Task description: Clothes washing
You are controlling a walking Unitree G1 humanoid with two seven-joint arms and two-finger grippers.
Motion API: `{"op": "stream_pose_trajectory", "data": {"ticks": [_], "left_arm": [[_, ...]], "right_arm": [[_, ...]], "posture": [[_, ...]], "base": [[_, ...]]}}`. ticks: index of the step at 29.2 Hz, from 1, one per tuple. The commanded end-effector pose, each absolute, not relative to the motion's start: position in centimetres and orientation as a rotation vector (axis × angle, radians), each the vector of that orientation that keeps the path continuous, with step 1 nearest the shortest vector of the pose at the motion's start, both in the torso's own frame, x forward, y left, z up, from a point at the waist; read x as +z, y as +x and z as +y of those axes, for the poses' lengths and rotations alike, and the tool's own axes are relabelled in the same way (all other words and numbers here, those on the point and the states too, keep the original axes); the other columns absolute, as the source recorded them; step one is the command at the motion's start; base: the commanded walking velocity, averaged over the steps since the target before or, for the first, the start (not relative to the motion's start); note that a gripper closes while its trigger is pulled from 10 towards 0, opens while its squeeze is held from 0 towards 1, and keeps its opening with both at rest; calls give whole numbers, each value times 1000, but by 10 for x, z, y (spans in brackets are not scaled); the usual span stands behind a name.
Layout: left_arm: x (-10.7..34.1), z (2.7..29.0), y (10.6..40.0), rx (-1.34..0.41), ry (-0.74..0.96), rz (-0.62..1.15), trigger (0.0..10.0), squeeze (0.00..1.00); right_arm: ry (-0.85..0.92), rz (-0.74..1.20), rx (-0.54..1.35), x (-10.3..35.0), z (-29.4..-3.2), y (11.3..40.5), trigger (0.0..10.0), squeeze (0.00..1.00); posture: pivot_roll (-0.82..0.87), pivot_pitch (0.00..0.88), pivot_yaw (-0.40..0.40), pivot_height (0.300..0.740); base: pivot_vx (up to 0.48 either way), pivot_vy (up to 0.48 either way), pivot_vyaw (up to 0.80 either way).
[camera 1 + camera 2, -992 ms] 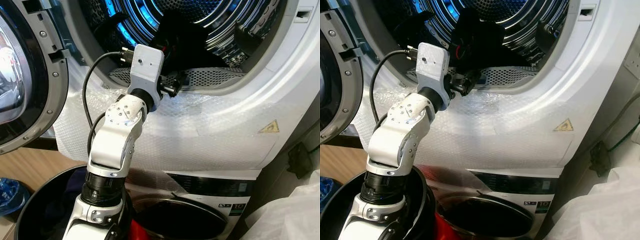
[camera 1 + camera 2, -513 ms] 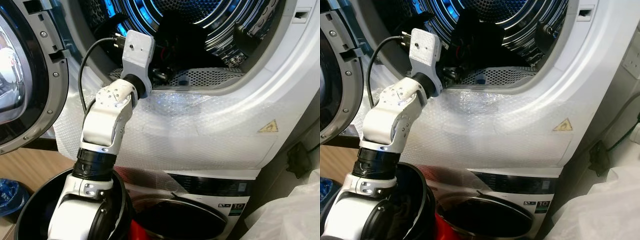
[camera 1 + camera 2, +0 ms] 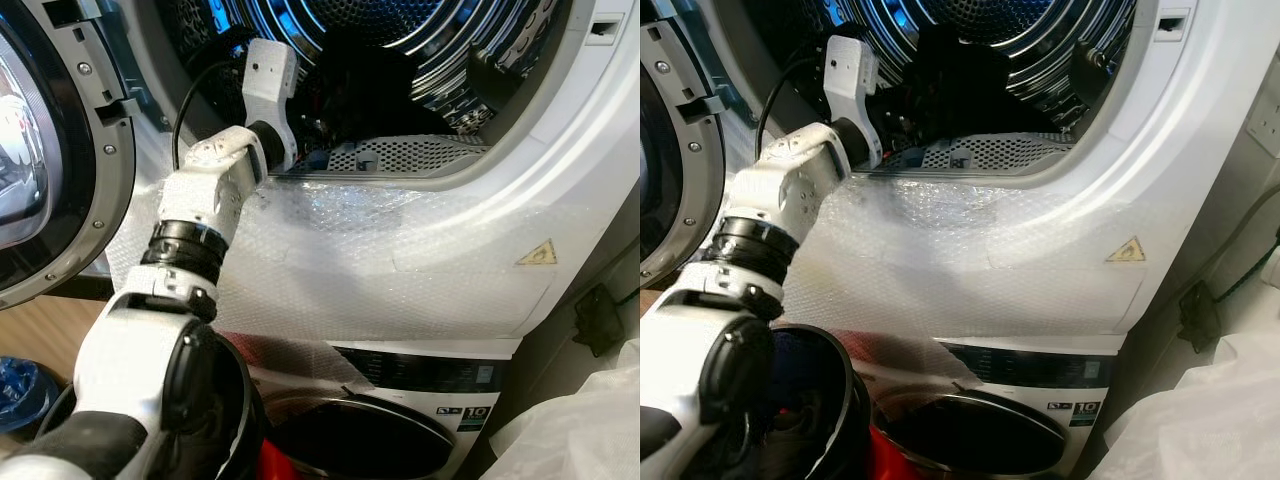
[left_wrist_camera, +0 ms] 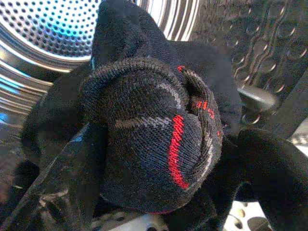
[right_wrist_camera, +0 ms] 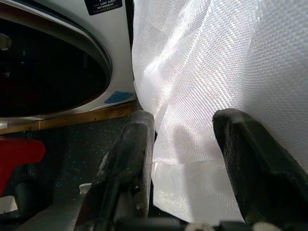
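Since a second ago my left arm has reached deeper, carrying the left tool (image 4: 159,192) past the door rim into the upper machine's drum (image 3: 400,40). That tool is open around a balled black sock (image 4: 154,144) with red and grey stripes, lying inside the drum. Down by a white mesh bag (image 5: 231,96), my right tool (image 5: 185,159) hangs with fingers spread.

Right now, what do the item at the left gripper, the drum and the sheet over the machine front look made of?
The sock at the left gripper looks like knitted fabric: ribbed black weave with red and grey stripes. The drum looks like polished metal, shiny and perforated, lit blue. The sheet looks like clear plastic bubble wrap, judging by its rows of small bubbles.
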State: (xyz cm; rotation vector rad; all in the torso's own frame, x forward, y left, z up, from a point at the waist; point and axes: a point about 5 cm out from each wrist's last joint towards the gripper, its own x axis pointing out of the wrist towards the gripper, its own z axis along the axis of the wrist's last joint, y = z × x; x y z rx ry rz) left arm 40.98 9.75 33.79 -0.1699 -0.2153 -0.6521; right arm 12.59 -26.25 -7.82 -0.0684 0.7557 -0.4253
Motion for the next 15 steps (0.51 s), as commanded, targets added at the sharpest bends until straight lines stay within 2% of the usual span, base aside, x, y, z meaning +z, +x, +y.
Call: {"op": "stream_pose_trajectory", "data": {"ticks": [1, 3, 8, 15], "left_arm": [[337, 92, 410, -687, -188, -182, 10000, 0], [337, 91, 410, -691, -188, -178, 10000, 0], [331, 69, 409, -798, -99, -159, 10000, 0], [336, 42, 403, -965, -129, -150, 10000, 0]], "right_arm": [[-72, 754, -429, -79, -263, 123, 10000, 0], [-73, 754, -429, -79, -263, 123, 10000, 0], [-76, 754, -428, -78, -264, 122, 10000, 0], [-74, 751, -422, -79, -262, 123, 10000, 0]], "posture": [[-181, 0, 116, 740], [-181, 0, 116, 740], [-181, 0, 118, 740], [-181, 0, 119, 740]], "base": [[0, 0, 0], [0, 0, 0], [0, 0, 0], [0, 0, 0]]}}
